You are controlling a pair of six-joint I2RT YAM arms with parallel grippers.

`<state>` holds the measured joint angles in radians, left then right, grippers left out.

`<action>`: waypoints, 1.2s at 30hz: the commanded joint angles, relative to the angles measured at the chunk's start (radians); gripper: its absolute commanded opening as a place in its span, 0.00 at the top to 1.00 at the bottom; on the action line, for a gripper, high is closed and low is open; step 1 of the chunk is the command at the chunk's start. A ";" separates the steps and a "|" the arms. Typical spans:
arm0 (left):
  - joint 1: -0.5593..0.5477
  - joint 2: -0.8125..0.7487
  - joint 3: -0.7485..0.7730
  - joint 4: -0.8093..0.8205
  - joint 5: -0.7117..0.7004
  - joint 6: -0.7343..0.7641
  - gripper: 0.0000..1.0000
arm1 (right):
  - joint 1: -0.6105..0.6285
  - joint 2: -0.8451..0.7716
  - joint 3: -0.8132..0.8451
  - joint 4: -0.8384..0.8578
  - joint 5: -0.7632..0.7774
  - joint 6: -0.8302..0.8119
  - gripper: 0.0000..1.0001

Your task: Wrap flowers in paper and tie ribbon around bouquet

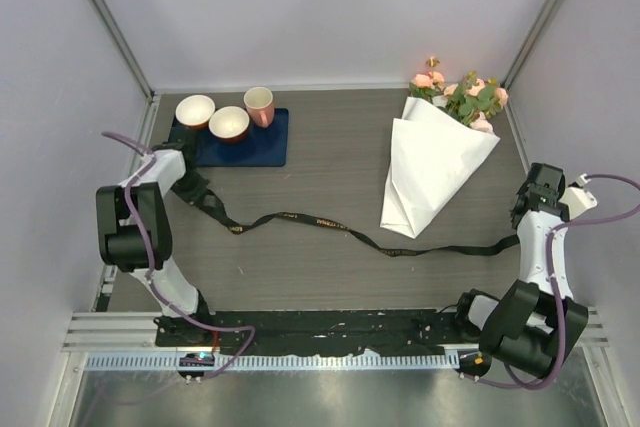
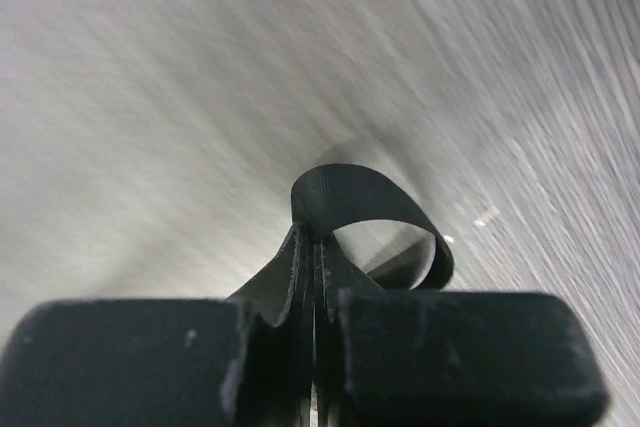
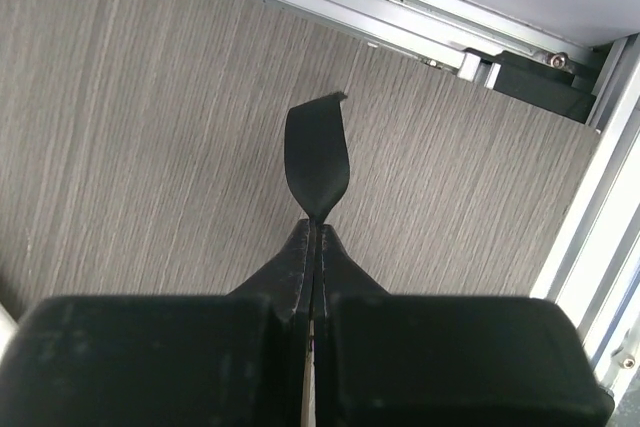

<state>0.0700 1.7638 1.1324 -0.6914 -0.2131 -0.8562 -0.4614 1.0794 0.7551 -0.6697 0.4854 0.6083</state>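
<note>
Ribbon (image 1: pixel 320 222) is stretched across the table (image 1: pixel 330 167), L to R, sagging mid-way. Its L end is pinched in the L gripper (image 1: pixel 190 179), jaws closed on it. In the wrist view a curled loop of ribbon (image 2: pixel 365 202) is seen past the L gripper (image 2: pixel 318 247). The R end is clamped in the R gripper (image 1: pixel 527 212), jaws closed. A short flap of ribbon (image 3: pixel 317 157) is seen beyond the R gripper (image 3: pixel 315 232).

Bouquet (image 1: pixel 435 162) is laid far R. Flowers (image 1: pixel 465 97) are pointed to the far corner and wrapped in paper (image 1: pixel 425 182). Ribbon is passed just beside the cone's near tip, not yet round it. Far L: mat (image 1: pixel 265 147) w/ two bowls (image 1: pixel 228 124) and a cup (image 1: pixel 259 105).
</note>
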 commanded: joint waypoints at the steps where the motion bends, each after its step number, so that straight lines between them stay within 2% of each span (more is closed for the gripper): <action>1: 0.030 -0.208 0.069 -0.112 -0.321 -0.060 1.00 | 0.003 0.039 0.013 0.025 0.041 0.033 1.00; 4: 0.031 -0.297 0.070 -0.091 -0.335 -0.084 1.00 | 0.001 0.071 0.027 0.022 0.062 0.039 1.00; 9: 0.036 -0.313 0.072 -0.043 -0.237 -0.106 1.00 | -0.008 0.097 0.047 0.024 0.091 0.044 1.00; 12: 0.036 -0.279 0.099 0.018 -0.160 -0.080 1.00 | -0.013 0.102 0.066 0.041 0.117 0.045 1.00; 17: 0.039 -0.161 0.217 -0.014 -0.054 -0.058 1.00 | -0.014 0.146 0.099 0.094 0.157 0.042 1.00; 20: 0.040 -0.141 0.276 -0.045 -0.097 -0.038 0.98 | -0.014 0.201 0.145 0.120 0.168 0.018 1.00; 24: 0.057 -0.147 0.280 -0.037 -0.091 -0.041 0.81 | -0.016 0.250 0.167 0.145 0.240 0.002 1.00; 26: 0.057 -0.153 0.268 -0.036 -0.077 -0.053 0.54 | -0.019 0.278 0.171 0.148 0.240 -0.002 1.00; 28: 0.053 -0.168 0.248 -0.039 -0.011 -0.055 0.31 | -0.020 0.283 0.184 0.125 0.184 0.005 0.69; 30: 0.028 -0.187 0.233 -0.039 0.046 -0.037 0.27 | -0.020 0.235 0.172 0.102 0.110 -0.002 0.44; 31: -0.031 -0.211 0.231 -0.025 0.055 -0.020 0.24 | -0.020 0.212 0.165 0.093 0.060 -0.004 0.29; 33: -0.122 -0.233 0.245 -0.020 0.060 0.067 0.23 | -0.016 0.138 0.147 0.075 -0.010 -0.022 0.23; 34: -0.206 -0.257 0.248 -0.013 0.096 0.094 0.21 | -0.008 0.113 0.144 0.064 -0.078 -0.037 0.21; 35: -0.244 -0.268 0.222 0.018 0.144 0.126 0.21 | 0.007 0.091 0.139 0.049 -0.102 -0.039 0.20; 36: -0.280 -0.280 0.199 0.129 0.237 0.170 0.18 | 0.021 0.053 0.119 0.064 -0.158 -0.050 0.20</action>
<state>-0.0303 1.5867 1.3624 -0.7250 -0.1925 -0.8448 -0.4706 1.2648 0.8909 -0.5964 0.5018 0.5926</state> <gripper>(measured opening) 0.782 0.791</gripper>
